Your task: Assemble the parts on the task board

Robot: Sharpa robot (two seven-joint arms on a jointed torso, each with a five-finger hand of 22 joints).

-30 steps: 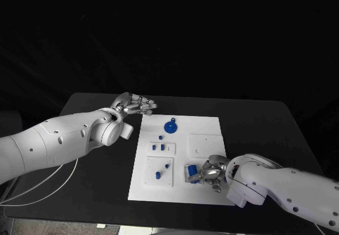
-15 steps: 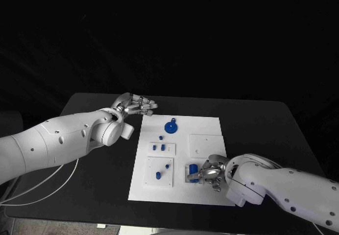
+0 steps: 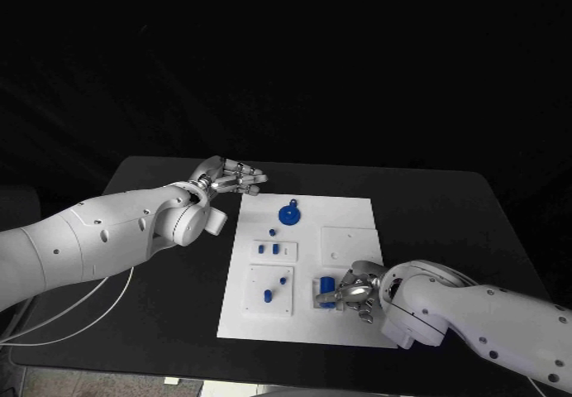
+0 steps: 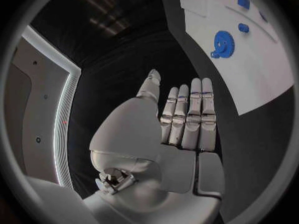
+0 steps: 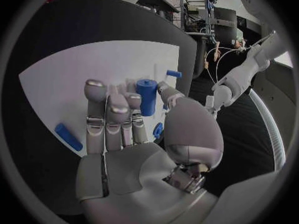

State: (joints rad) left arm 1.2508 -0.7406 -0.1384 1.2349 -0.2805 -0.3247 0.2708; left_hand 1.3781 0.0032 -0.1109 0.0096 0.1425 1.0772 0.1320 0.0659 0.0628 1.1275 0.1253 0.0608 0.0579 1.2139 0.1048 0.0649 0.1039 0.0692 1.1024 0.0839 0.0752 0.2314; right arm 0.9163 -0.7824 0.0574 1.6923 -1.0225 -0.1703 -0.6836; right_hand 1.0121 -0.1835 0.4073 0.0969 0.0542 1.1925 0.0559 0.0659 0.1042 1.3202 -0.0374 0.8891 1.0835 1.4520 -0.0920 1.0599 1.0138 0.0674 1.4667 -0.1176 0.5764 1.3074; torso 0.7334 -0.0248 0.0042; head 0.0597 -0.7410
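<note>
Taking the task board point(image 3: 307, 269) as landmark: its far right part lies bare, and the black table point(image 3: 441, 207) to its right is open. The blue gear point(image 3: 288, 214) stands near its far edge, small blue pegs point(image 3: 273, 248) at its middle left. The right hand point(image 3: 350, 291) crowds the blue cylinder point(image 3: 326, 289) at its near right. The left hand point(image 3: 226, 177) hangs just off its far left corner.

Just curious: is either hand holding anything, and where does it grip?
Left hand holds nothing. Right hand reaches at the blue cylinder; whether its fingers grip it cannot be told.
</note>
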